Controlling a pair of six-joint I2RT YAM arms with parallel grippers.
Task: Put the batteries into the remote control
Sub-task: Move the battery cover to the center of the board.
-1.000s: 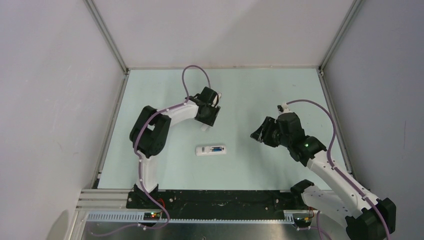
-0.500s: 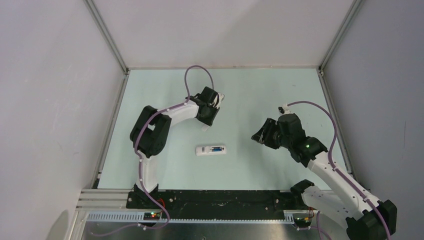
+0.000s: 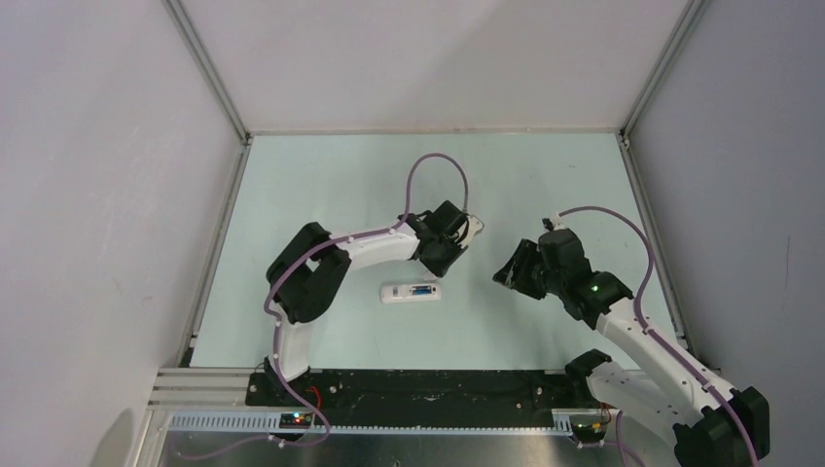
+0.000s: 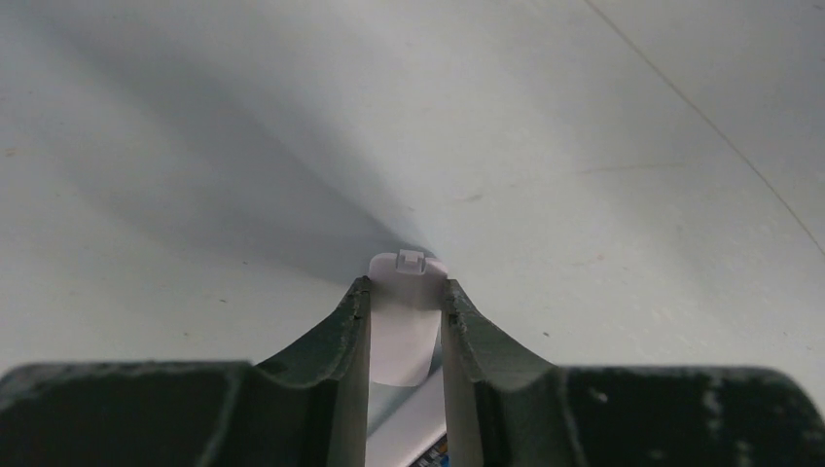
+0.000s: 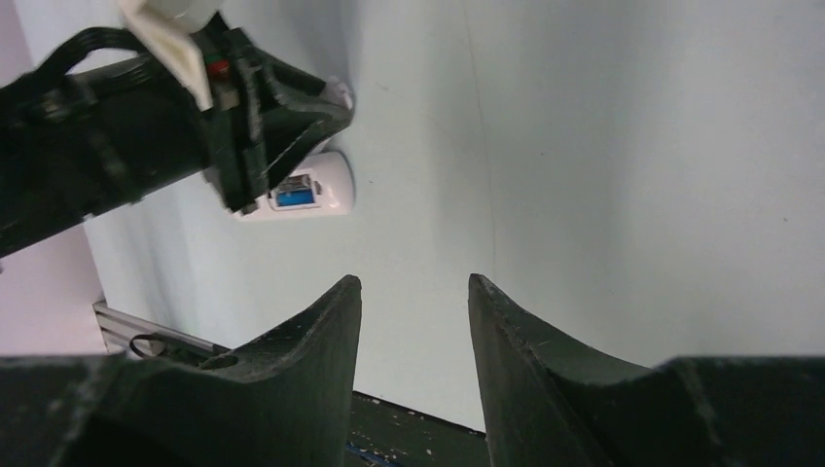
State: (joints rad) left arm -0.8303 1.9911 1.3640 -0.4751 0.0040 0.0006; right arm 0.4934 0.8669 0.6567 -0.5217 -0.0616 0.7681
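White plastic remote control (image 3: 410,292) lies flat in the middle of the pale bench (image 3: 321,185), between both arms. A blue battery (image 5: 294,195) shows in its open compartment. The left tool (image 4: 406,292) hangs just beside it, its fingers clamped on a small white cover (image 4: 402,326) with a clip tab. The right tool (image 5: 413,287) is well apart from the remote, fingers spread over the bench.

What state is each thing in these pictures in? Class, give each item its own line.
left gripper: jaws shut on the battery cover
right gripper: jaws open, empty
battery cover: off the remote, held above the table
remote control: lying flat, compartment uncovered
blue battery: seated in the compartment
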